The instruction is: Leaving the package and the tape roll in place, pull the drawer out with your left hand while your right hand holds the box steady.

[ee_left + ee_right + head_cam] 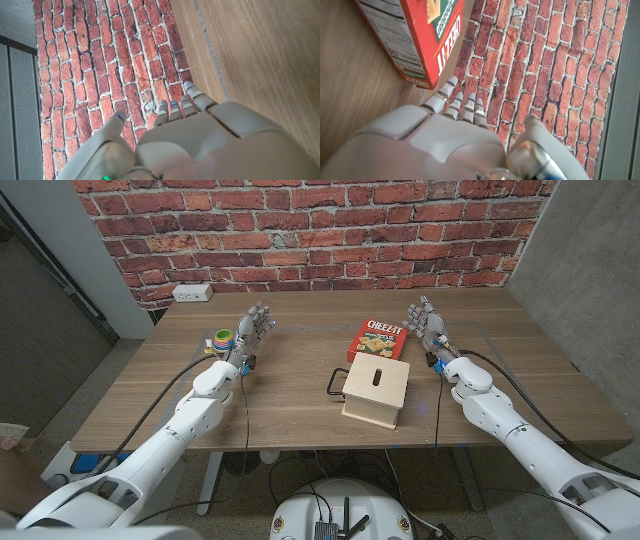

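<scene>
A pale wooden box (377, 390) with a slot in its top stands mid-table, its drawer's black handle (333, 380) facing the left side. Behind it lies a red Cheez-It package (378, 340) (415, 35). A multicoloured tape roll (222, 340) sits at the left. My left hand (255, 328) (190, 135) is raised beside the roll, fingers apart, holding nothing. My right hand (427, 320) (450, 135) is raised to the right of the package, fingers spread and empty. Both hands are well away from the box.
A brick wall (300, 230) backs the table, with a white power strip (192, 293) at the far left edge. Bare wood (280, 405) lies between the tape roll and the box. Cables trail from both arms.
</scene>
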